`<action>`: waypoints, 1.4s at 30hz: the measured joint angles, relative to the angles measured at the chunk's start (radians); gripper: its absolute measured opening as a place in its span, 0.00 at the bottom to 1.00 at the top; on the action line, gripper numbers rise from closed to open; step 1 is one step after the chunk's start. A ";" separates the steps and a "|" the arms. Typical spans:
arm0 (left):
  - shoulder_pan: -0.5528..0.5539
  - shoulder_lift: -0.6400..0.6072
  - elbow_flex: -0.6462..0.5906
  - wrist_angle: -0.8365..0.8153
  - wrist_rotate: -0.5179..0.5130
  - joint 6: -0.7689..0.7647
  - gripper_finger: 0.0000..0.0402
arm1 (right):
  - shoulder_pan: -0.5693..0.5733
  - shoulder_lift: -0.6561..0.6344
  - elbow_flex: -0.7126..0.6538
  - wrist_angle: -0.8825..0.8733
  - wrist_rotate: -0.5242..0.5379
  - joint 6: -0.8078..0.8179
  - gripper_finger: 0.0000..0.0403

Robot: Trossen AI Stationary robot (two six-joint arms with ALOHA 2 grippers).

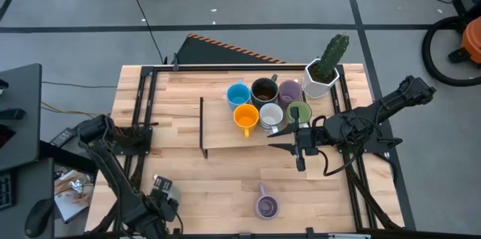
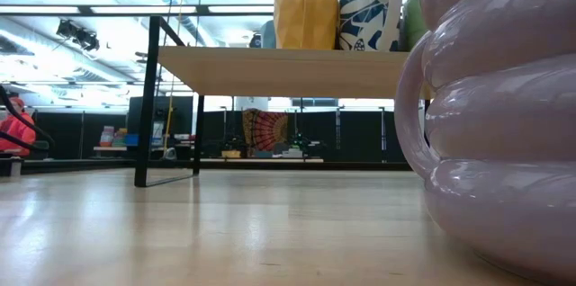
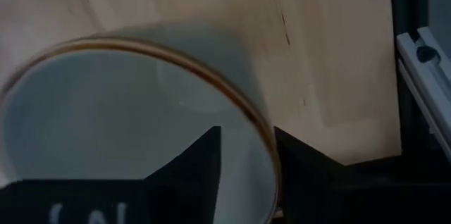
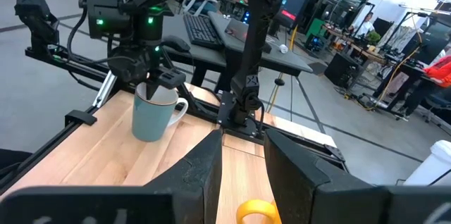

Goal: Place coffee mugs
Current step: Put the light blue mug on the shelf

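Note:
A pale grey mug point(image 4: 150, 116) stands upright on the table near its front left corner. My left gripper point(image 3: 246, 136) points down over it, mostly closed. One finger point(image 3: 190, 171) is inside the mug and the other point(image 3: 310, 171) is outside its rim. My right gripper point(image 4: 243, 150) hangs level and open over the right end of a low wooden shelf point(image 1: 225, 135), with nothing between its fingers. Blue point(image 1: 238, 94), dark brown point(image 1: 264, 90), purple point(image 1: 290, 91), orange point(image 1: 246, 117), white point(image 1: 270, 116) and green point(image 1: 299, 112) mugs stand on the shelf. Another purple mug point(image 1: 267, 207) stands on the table at the front. My left gripper straddles the pale mug's rim point(image 3: 270, 155) from above, on the side away from its handle point(image 4: 180, 109). A gap shows between the inner finger and the wall. Whether the outer finger touches the rim I cannot tell. The mug's base is on the table.
A white pot with a cactus point(image 1: 325, 72) stands at the shelf's far right corner. Black frame rails point(image 1: 143, 111) run along the table's left and right sides. Bare wood lies between the pale mug and the purple mug at the front.

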 joint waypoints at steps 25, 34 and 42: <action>0.300 0.001 0.001 0.154 0.064 -0.412 0.09 | 0.000 0.000 0.000 0.000 0.000 0.001 0.28; 0.478 0.001 0.001 0.220 0.066 -0.728 0.10 | 0.000 0.000 0.000 -0.031 0.003 0.001 0.28; 0.528 0.000 0.002 0.292 0.054 -0.789 0.12 | 0.000 0.000 0.000 -0.034 0.005 0.001 0.28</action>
